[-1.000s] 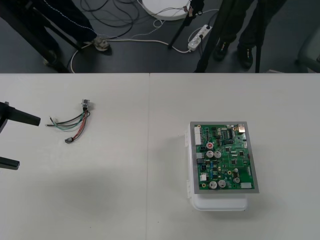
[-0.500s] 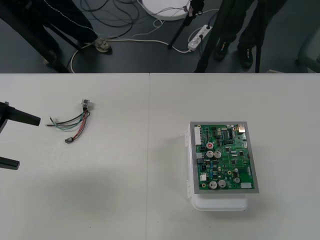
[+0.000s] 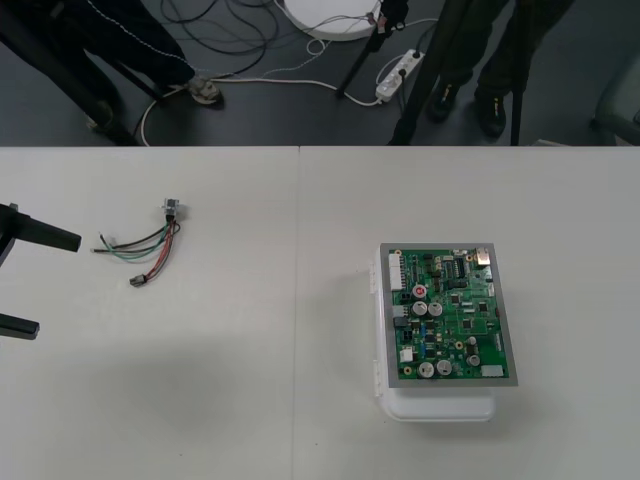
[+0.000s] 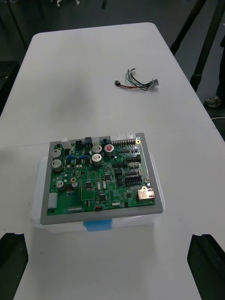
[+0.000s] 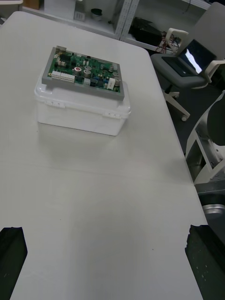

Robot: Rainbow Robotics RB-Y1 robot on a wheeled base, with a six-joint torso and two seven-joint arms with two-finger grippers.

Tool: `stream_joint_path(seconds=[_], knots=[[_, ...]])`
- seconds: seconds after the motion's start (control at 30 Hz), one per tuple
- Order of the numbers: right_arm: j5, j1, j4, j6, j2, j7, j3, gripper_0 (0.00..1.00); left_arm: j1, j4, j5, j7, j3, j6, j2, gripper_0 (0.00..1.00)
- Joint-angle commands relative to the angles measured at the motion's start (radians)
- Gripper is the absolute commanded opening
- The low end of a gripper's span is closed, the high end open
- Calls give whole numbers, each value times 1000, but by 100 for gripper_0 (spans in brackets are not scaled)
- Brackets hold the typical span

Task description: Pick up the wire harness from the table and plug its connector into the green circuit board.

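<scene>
The wire harness [image 3: 147,249] lies loose on the table's left half, its metal socket [image 3: 172,209] toward the far edge and its small black plug [image 3: 137,282] nearer me. My left gripper [image 3: 30,282] waits at the left edge, open, a short way left of the harness. The green circuit board [image 3: 450,315] rests on its white base [image 3: 440,405] on the right half. In the right wrist view the board [image 4: 101,180] is close in front of my open right gripper [image 4: 108,243], with the harness [image 4: 136,84] far beyond it. The left wrist view shows the board [image 5: 84,75] ahead of the spread fingers [image 5: 11,253].
A seam [image 3: 298,300] runs down the table's middle between harness and board. Beyond the far edge, cables and a power strip [image 3: 395,75] lie on the dark floor among tripod legs.
</scene>
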Motion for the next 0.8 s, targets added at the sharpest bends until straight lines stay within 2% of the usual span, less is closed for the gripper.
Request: stream_joint_path(seconds=[0.03, 0.17, 0.23, 0.43, 0.57, 0.8], knots=[[-10, 13, 1, -8, -42, -12, -37, 100, 12, -1, 4, -39, 31, -44, 38, 100], [-10, 13, 1, -8, -42, -12, -37, 100, 33, 11, -15, -39, -6, -44, 1, 100], [-7, 53, 10, -8, 9, -9, -4, 100, 18, 27, -22, -41, -14, -44, 1, 100], [-6, 51, 8, -8, 11, 0, -14, 100, -34, 70, -54, -48, -24, -44, 1, 100], [-18, 62, 8, -8, 11, 3, -13, 100, -103, 125, -57, -64, -93, -44, 2, 100], [-110, 152, 8, 24, -5, 5, -14, 100, -226, 231, -74, -102, -201, -44, 1, 100]])
